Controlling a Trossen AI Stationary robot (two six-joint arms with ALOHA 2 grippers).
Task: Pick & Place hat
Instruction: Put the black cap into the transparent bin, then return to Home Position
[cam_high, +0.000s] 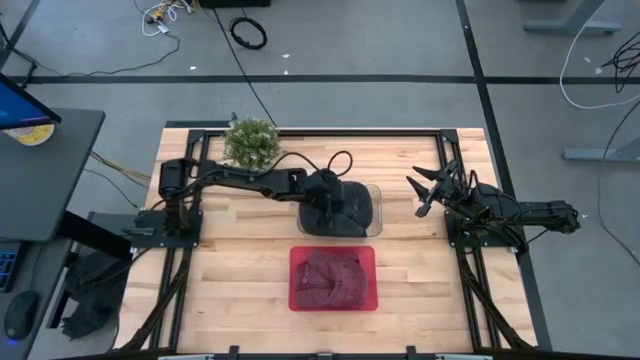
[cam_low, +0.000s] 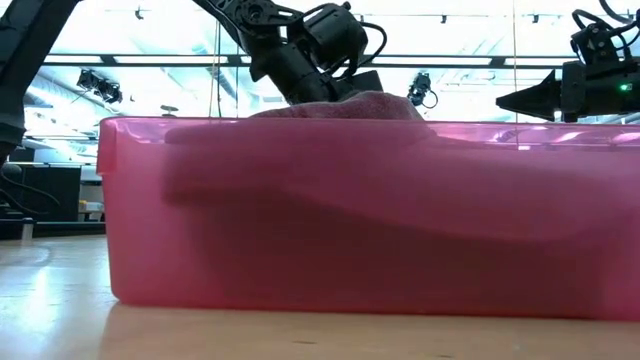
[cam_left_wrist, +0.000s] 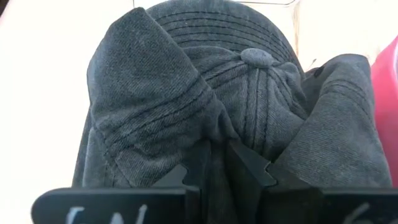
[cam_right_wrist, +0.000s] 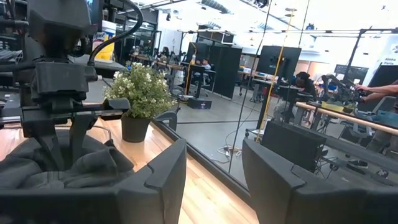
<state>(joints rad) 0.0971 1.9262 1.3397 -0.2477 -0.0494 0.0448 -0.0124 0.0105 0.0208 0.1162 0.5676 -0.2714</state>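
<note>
On the pale wooden slatted worktop (cam_high: 240, 270), the left arm reaches from about nine o'clock toward the centre, and its left gripper (cam_high: 333, 208) is down on the dark grey stitched cotton hat (cam_left_wrist: 205, 93). The left wrist view shows the two dark fingers (cam_left_wrist: 249, 168) drawn close together with a fold of the hat's cloth pinched between them, just below the round button on its crown. The hat is crumpled, its panels bunched up around the fingers.

Seen from above, the hat (cam_high: 345, 212) lies in a clear plastic tray (cam_high: 375, 190) just past the worktop's centre, toward twelve o'clock. Directly on the six o'clock side of that tray, close to it, sits a red translucent plastic bin (cam_high: 296, 298) holding a folded maroon cloth (cam_high: 333, 278). In the low view the bin's wall (cam_low: 330, 220) fills the foreground, with the cloth (cam_low: 350, 103) rising above the rim and the left arm coming down behind it.

The right gripper (cam_high: 428, 190) hangs at about two to three o'clock, above the worktop near its right edge and well apart from the hat. Its fingers (cam_right_wrist: 155, 180) are partly open and grip nothing.

A small green leafy potted plant (cam_high: 250, 142) stands at about eleven o'clock on the far edge of the worktop, near the left arm's upper link.
</note>
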